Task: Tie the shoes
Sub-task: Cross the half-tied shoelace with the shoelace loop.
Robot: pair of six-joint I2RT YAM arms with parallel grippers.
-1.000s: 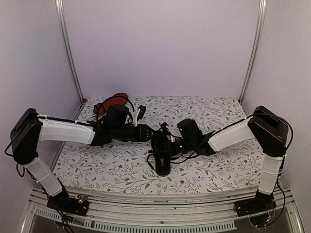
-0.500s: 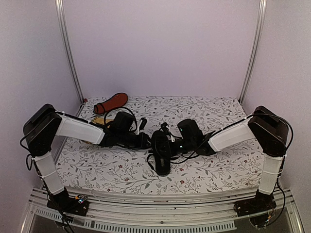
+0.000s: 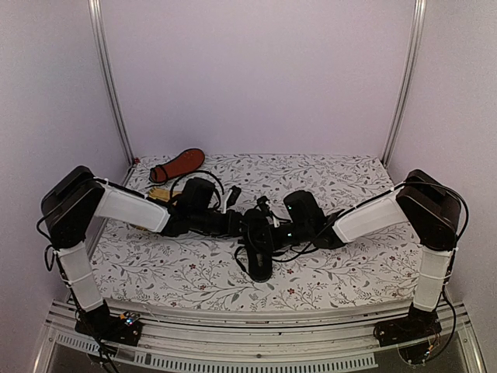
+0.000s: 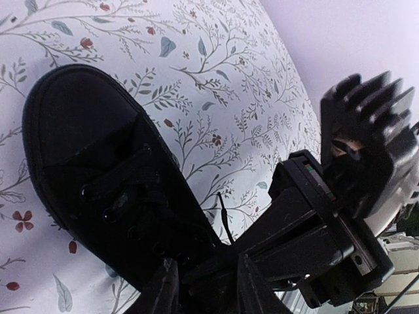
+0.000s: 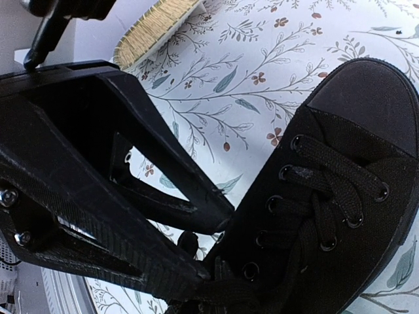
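One black shoe (image 3: 258,247) lies mid-table with its toe away from me; it also shows in the left wrist view (image 4: 91,170) and the right wrist view (image 5: 340,196). The second shoe (image 3: 178,164) lies at the back left with its reddish-orange sole up. My left gripper (image 3: 238,222) is at the near shoe's left side, its fingers (image 4: 163,288) apart, with a thin lace end (image 4: 223,219) just ahead of them. My right gripper (image 3: 271,228) is at the shoe's laced top; in its own view (image 5: 203,297) it looks closed on a dark bunch of lace.
A yellow woven mat (image 3: 158,194) lies under my left forearm and shows at the top of the right wrist view (image 5: 157,26). The floral tabletop (image 3: 349,179) is bounded by pale walls and two metal posts (image 3: 109,85).
My left arm has lowered its gripper beside the near shoe and the right gripper. The right arm and the shoe have not moved.
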